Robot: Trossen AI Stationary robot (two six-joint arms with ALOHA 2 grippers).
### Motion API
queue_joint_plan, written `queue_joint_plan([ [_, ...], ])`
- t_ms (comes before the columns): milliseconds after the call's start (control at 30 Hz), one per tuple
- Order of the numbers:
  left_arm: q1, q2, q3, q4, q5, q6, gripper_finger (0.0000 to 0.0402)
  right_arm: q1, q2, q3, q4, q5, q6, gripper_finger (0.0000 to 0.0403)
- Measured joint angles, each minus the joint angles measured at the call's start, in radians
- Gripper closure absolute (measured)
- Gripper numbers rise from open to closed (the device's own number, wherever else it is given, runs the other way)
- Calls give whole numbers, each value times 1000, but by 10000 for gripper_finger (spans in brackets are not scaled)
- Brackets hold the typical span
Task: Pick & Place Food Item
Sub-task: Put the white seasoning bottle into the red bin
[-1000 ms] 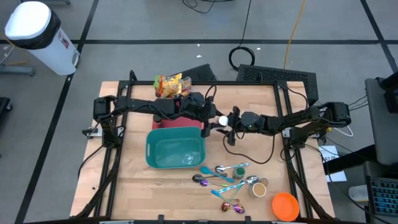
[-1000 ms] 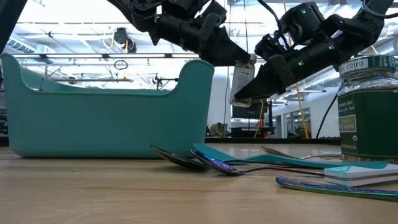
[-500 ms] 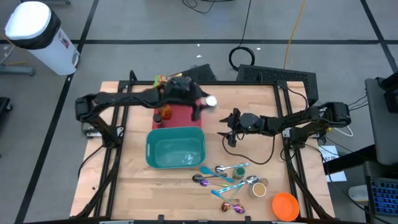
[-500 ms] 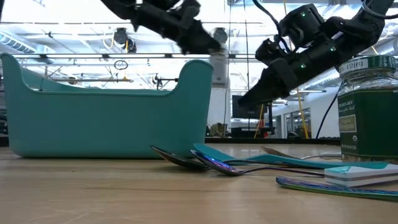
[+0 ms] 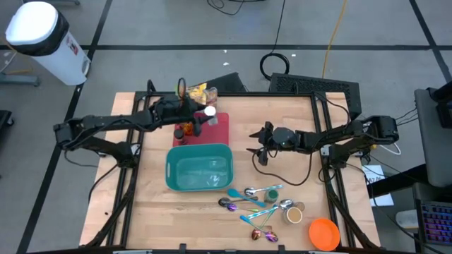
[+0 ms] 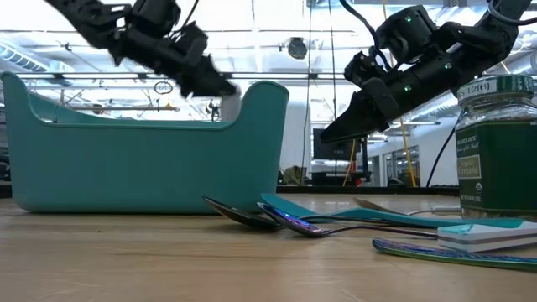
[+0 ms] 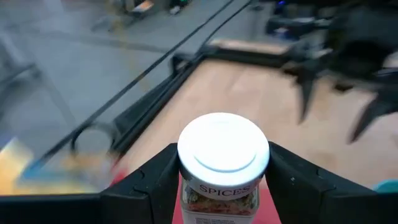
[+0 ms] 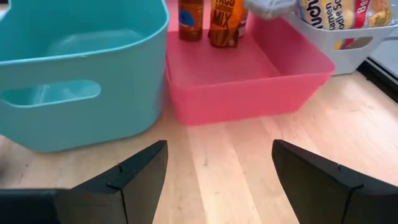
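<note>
A spice jar with a white lid (image 7: 224,149) and a label reading SPICES sits in my left gripper (image 5: 203,120). It is up over the pink tray (image 5: 220,130), behind the teal bin (image 5: 169,169). The lid also shows in the high view (image 5: 209,111). Small bottles (image 5: 185,130) stand in the tray's left part. My right gripper (image 5: 256,146) is open and empty over the bare table to the right of the bin. In its wrist view (image 8: 217,180) it faces the bin (image 8: 74,68) and the tray (image 8: 249,74). My left gripper pinches the jar's body just under the lid (image 7: 219,190) between its two fingers (image 7: 155,180), one on each side. The jar stands upright in the hold, lid up. It seems lifted clear of the tray, but its bottom is hidden.
A grey basket of snack packs (image 5: 194,92) stands at the far edge behind the tray. Several spoons (image 5: 254,201), a green-labelled jar (image 6: 495,151) and an orange bowl (image 5: 324,233) lie near the front right. Bare wood shows between the bin and the right arm.
My left gripper has carried the spice jar away from my right gripper, toward the table's left and far edges, from right of the bin to above the pink tray. The jar has stayed upright in the hold.
</note>
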Motion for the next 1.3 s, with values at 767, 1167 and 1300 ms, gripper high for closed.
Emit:
queue_joint_plan([
  [767,10,-2,-236,138,-191,-76,195,0,0,0,15,1,0,124],
  [1167,10,1,-317,269,-218,-59,195,0,0,0,16,1,0,125],
  [1300,10,16,-317,266,-233,-52,195,0,1,0,18,1,0,126],
])
